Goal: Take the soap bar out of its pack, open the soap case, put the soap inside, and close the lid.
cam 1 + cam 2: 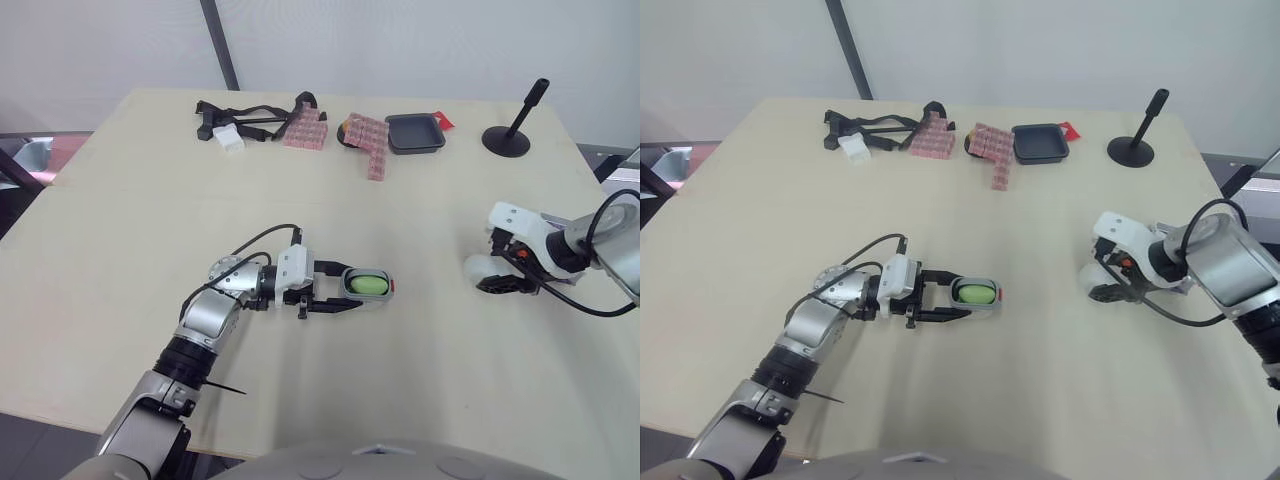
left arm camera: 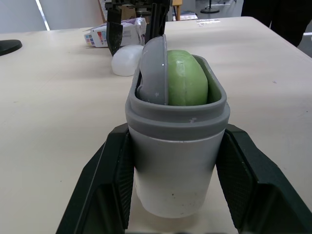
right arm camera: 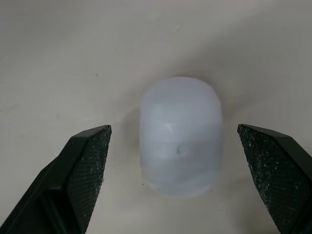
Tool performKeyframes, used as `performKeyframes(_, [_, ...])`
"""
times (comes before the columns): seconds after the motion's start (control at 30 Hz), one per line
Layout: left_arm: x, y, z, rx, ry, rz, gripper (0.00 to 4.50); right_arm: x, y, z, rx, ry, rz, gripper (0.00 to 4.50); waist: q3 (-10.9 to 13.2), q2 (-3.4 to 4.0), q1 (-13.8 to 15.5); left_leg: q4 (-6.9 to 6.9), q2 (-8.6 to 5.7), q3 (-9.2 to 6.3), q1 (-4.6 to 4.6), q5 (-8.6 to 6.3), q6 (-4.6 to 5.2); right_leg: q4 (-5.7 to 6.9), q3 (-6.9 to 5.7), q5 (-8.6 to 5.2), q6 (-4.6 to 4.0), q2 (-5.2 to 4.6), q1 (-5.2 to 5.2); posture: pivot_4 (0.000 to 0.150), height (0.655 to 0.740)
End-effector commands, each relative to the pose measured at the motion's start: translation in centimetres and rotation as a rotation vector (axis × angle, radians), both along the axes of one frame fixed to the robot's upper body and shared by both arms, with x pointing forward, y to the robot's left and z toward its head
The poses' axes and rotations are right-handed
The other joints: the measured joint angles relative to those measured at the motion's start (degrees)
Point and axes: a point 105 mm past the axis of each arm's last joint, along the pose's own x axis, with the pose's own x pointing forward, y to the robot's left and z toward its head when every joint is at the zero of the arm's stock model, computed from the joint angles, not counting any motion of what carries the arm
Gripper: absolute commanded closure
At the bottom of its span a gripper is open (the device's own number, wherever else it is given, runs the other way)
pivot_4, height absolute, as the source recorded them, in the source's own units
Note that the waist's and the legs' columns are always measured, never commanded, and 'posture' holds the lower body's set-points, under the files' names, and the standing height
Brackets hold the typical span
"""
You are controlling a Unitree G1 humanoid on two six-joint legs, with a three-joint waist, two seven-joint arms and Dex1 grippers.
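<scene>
In the left eye view, the left gripper [image 1: 348, 289] sits at centre frame, clamped on the soap case [image 1: 368, 301], with the green soap [image 1: 368, 284] already in it. At the right of the frame the right gripper [image 1: 503, 272] hangs over the white lid [image 1: 476, 267], which lies on the table [image 1: 150, 230]. The right eye view gives the same layout, with lid and case well apart, so the lid must be carried across and could slip on the way. The left wrist view shows the fingers pressed to both sides of the case, and a grey insert [image 2: 155, 70] standing on edge beside the soap, rising above the rim. I judge it could stop the lid seating. The right wrist view has the fingers [image 3: 83, 165] spread either side of the lid, touching nothing. The lid's smooth dome could squirt out of an off-centre pinch.
</scene>
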Motion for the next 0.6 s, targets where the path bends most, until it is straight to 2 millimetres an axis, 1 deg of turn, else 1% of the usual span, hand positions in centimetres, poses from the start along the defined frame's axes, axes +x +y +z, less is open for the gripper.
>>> performKeyframes(0.03, [-0.3, 0.0, 0.2, 0.006, -0.014, -0.008, 2.60, 0.3, -0.2, 0.9, 0.004, -0.032, -0.002, 0.05, 0.00, 0.00, 0.01, 0.00, 0.00, 0.00, 0.00, 0.00, 0.00, 0.00, 0.00, 0.00, 0.00, 0.00, 0.00, 0.150, 0.7400])
performKeyframes(0.13, [-0.3, -0.1, 0.1, 0.006, -0.013, -0.010, 2.60, 0.2, -0.3, 0.5, 0.001, -0.020, -0.012, 0.91, 0.00, 0.00, 0.01, 0.00, 0.00, 0.00, 0.00, 0.00, 0.00, 0.00, 0.00, 0.00, 0.01, 0.00, 0.00, 0.150, 0.7400])
performKeyframes(0.3, [-0.4, -0.1, 0.1, 0.009, -0.011, -0.010, 2.60, 0.0, -0.6, 0.5, -0.007, -0.019, -0.006, 2.54, 0.00, 0.00, 0.01, 0.00, 0.00, 0.01, 0.00, 0.00, 0.00, 0.00, 0.01, 0.01, 0.01, 0.00, 0.00, 0.150, 0.7400])
performKeyframes(0.47, [-0.3, -0.1, 0.0, 0.012, -0.010, -0.008, 2.60, -0.1, -0.6, 0.9, -0.025, -0.042, 0.021, 2.57, 0.00, 0.00, 0.03, -0.01, 0.00, 0.01, 0.00, 0.00, 0.00, 0.00, 0.01, 0.01, 0.01, 0.00, 0.00, 0.150, 0.7400])
performKeyframes(0.6, [-0.2, -0.1, 0.0, 0.012, -0.012, -0.005, 2.60, 0.0, 0.6, 2.7, -0.014, -0.091, 0.105, 2.57, 0.00, 0.00, -0.03, -0.01, 0.00, 0.02, -0.01, 0.00, 0.00, 0.00, 0.03, 0.01, 0.02, 0.00, 0.00, 0.150, 0.7400])
